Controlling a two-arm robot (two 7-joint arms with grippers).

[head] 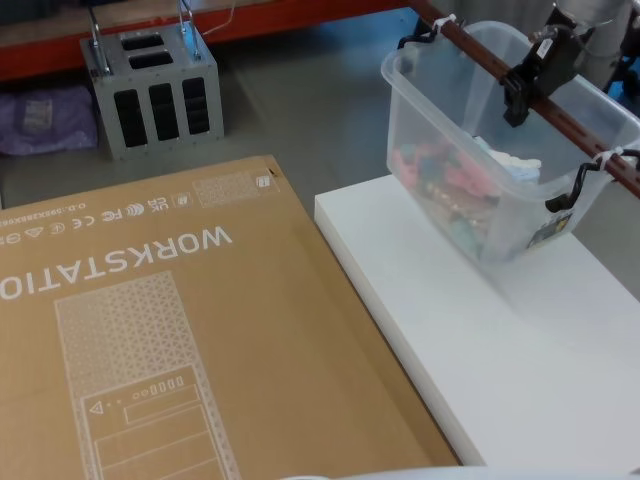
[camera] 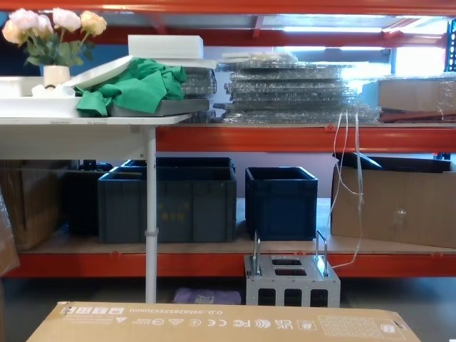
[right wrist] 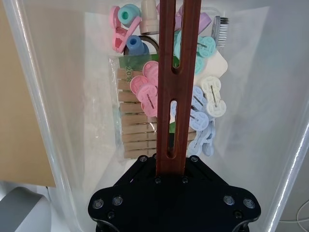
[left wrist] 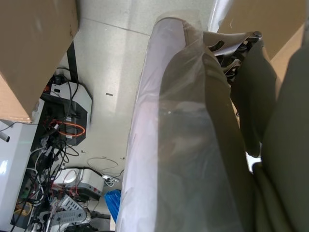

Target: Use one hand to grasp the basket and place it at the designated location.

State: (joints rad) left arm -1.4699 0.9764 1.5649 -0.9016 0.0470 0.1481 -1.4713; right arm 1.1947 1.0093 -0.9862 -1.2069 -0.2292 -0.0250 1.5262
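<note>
Apparently the right tool (head: 522,92) clamps the basket (head: 432,112) handle (head: 480,52), fingertips hidden.

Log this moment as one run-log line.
right gripper: shut on handle | basket: at white platform's far right end, contact unclear | contents: pastel clothes pegs | placement: not confirmed

Basket far right on the bench, big box alongside!

The basket (head: 470,190) sits at the far right end of the bench (head: 480,340), with clips and pegs (right wrist: 145,92) heaped inside. The right pincer (head: 522,92) is clamped on the handle (head: 575,128), which runs across the basket's top. Left of the bench lies the cardboard box (head: 150,330), and behind that, on the floor, stands the metal box (head: 155,90).
</note>
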